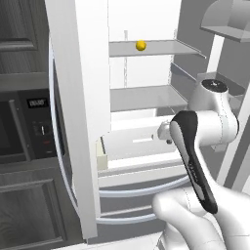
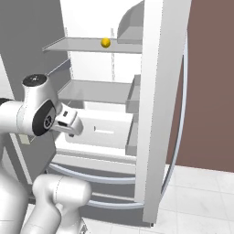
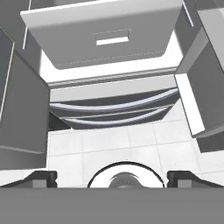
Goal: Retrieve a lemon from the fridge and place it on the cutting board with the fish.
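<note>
Left base view first: the fridge point(image 1: 78, 122) stands with both doors swung wide, and the lemon point(image 1: 140, 45) sits alone on the upper shelf point(image 1: 161, 48), toward the back. The arm's wrist is low, level with the white interior drawer point(image 1: 139, 141), so the fruit lies well above the pincer and deeper inside the cabinet. Trouble could come on the way up: the lower shelf point(image 1: 146, 97) juts out between hand and lemon, and a straight lift would likely knock the wrist against its front edge.

Right base view shows the same layout from the other side. The lemon point(image 2: 105, 43) rests near the middle of the top shelf, while the hand hangs in front of the drawer, apart from it. The open right door point(image 2: 160, 105) stands close beside the reach path, and a wide swing might clip it. A round fruit may also roll off if nudged instead of pinched.

Hand view looks down at the floor tiles point(image 3: 109, 144) and the lower drawers point(image 3: 113, 109). The gripper point(image 3: 112, 178) is spread fully wide, its fingertips point(image 3: 41, 178) far apart with nothing between them.
</note>
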Motion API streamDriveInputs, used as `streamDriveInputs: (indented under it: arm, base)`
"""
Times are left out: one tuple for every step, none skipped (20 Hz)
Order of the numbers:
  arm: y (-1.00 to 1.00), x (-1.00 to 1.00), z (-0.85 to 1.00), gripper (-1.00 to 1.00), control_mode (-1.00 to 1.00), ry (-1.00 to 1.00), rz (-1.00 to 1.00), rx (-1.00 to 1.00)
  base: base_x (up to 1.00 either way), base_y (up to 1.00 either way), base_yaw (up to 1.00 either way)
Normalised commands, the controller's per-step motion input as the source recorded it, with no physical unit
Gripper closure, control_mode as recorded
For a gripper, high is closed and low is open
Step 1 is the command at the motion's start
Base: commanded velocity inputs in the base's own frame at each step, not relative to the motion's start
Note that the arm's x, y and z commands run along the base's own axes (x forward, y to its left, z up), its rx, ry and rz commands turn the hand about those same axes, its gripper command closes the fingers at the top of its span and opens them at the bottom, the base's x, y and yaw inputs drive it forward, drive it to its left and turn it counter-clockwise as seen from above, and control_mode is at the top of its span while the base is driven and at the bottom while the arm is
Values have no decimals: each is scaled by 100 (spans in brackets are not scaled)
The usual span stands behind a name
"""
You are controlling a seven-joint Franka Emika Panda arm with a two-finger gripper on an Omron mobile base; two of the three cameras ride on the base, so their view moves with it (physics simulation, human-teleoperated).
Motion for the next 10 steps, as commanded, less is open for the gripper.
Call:
streamDriveInputs:
  arm:
    - [0, 0, 0, -100, -100, 0, 6, 17]
    - [0, 0, 0, -100, -100, 0, 4, 12]
    - [0, 0, 0, -100, -100, 0, 0, 2]
    - [-6, 0, 0, -100, -100, 0, 0, 0]
    - [-1, 0, 0, -100, -100, 0, 0, -3]
    - [0, 0, 0, -100, -100, 0, 0, -6]
    - [0, 0, 0, -100, -100, 0, 0, -8]
    - [0, 0, 0, -100, -100, 0, 0, -11]
    - [0, 0, 0, -100, -100, 0, 0, -13]
    - [0, 0, 0, -100, -100, 0, 0, -14]
  base:
    - [0, 0, 0]
    - [0, 0, 0]
    - [0, 0, 0]
    - [0, 0, 0]
    - [0, 0, 0]
    - [0, 0, 0]
    - [0, 0, 0]
    - [0, 0, 0]
    - [0, 0, 0]
    - [0, 0, 0]
